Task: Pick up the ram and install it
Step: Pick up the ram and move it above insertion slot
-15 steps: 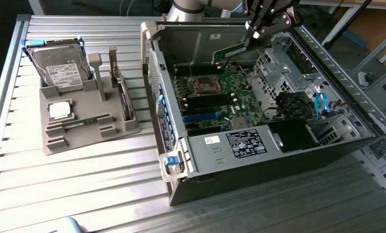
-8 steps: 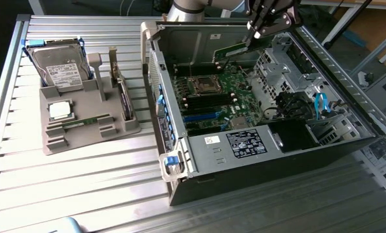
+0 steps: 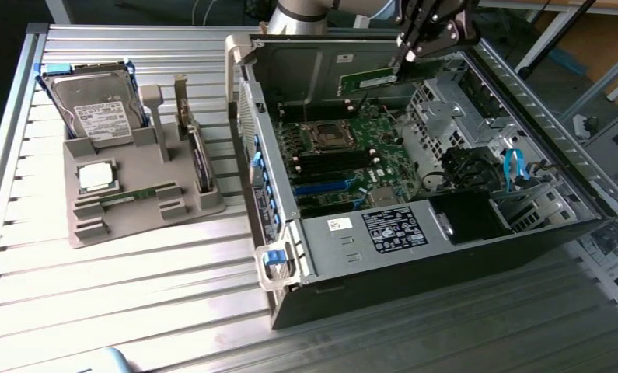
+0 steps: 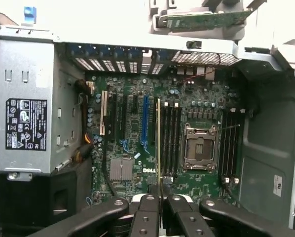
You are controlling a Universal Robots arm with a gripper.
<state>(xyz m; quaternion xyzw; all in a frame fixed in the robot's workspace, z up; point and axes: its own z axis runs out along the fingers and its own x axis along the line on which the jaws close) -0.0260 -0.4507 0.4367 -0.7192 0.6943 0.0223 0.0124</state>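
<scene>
Claw [image 4: 161,198] clamps the ram [image 4: 159,143] edge-on, above the motherboard [image 4: 197,106].

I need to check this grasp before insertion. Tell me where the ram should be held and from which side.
Hold the ram by its upper long edge, pinching its two flat faces from above. It is a thin, flat stick, so only the faces give purchase, and its lower edge is left free toward the motherboard. The gripper holds it so now.
</scene>
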